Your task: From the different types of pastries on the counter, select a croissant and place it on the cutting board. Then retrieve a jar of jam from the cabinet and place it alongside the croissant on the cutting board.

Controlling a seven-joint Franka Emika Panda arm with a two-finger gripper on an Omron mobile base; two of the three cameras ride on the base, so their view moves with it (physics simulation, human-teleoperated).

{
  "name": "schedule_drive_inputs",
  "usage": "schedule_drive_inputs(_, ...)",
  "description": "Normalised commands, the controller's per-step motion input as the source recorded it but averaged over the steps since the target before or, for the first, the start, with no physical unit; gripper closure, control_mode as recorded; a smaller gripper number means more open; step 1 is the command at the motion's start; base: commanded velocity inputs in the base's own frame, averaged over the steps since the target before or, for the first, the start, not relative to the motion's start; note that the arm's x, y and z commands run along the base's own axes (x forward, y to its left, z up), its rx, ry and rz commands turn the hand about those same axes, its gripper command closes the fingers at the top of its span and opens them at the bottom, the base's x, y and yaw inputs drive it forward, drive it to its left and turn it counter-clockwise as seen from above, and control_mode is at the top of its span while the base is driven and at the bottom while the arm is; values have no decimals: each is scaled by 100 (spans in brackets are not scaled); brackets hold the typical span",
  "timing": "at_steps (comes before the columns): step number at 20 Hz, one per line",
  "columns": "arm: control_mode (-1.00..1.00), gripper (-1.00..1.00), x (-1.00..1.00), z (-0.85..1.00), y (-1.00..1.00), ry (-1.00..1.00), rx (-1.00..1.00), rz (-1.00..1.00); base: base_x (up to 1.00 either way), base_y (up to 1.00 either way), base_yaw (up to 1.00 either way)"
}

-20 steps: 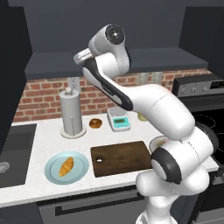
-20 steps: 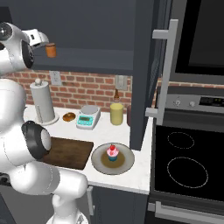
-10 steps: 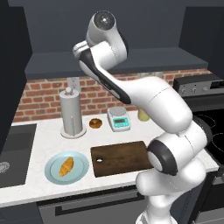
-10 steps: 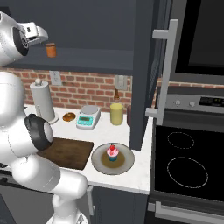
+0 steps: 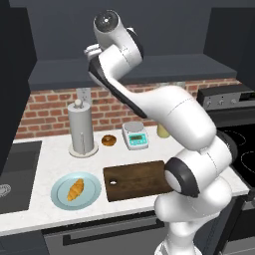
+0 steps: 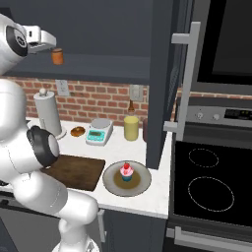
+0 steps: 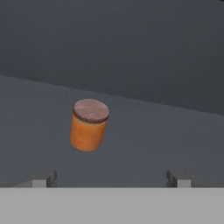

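Gripper fingers are wide apart just in front of the jar of jam, which I think is small, hard, smooth and breakable, so I would squeeze its round sides below the lid.

In the left base view the arm's upper link hides most of the hand, and the jar of jam cannot be made out there. The arm's lower joints cover the right end of the cutting board, and in the right base view its left part. In the hand view only 2 fingertips of the gripper rise above the bottom band.
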Motion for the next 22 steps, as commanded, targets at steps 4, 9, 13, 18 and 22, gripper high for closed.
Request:
schedule_drive_inputs(4,-100,-100,0,0,0,0,0,-1,0,0,0)
schedule_drive_inputs(9,-100,-100,4,0,-15,0,24,-2,0,0,0)
schedule_drive_inputs(13,-100,-100,3,-1,-22,0,36,0,0,0,0)
schedule_drive_inputs(18,-100,-100,0,-22,-13,-9,18,1,0,0,0)
schedule_drive_inputs(22,-100,-100,1,-43,0,-20,4,7,0,0,0)
